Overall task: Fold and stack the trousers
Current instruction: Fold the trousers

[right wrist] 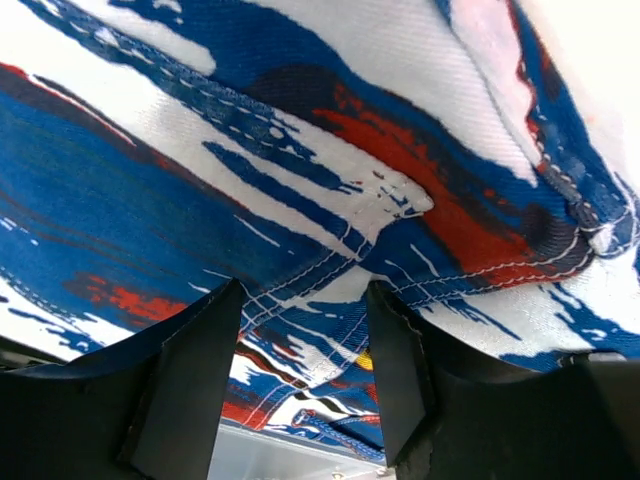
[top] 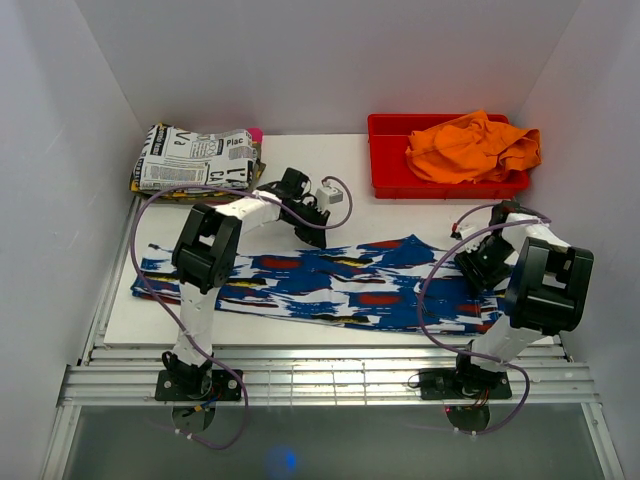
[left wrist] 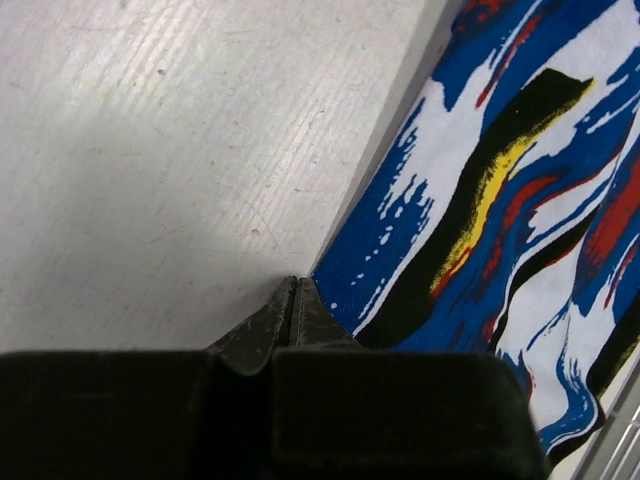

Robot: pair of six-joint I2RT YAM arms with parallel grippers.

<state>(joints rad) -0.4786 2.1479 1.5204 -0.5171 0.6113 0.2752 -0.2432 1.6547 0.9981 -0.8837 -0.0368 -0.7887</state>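
Trousers (top: 330, 280), one pair; red bin (top: 384, 160), one

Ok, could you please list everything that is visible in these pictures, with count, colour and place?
trousers: one, royal blue with white streaks and red, black and yellow patches, spread flat across the near part of the table
folded cloth: one, black-and-white newspaper print, far left corner
bin: one, red, far right
crumpled cloth: one, orange, inside the bin
table: one, white, under everything
left arm: one, black and white, near left
right arm: one, black and white, near right
left gripper: one, black, shut, at the trousers' far edge
right gripper: one, black, open, over the trousers' right end
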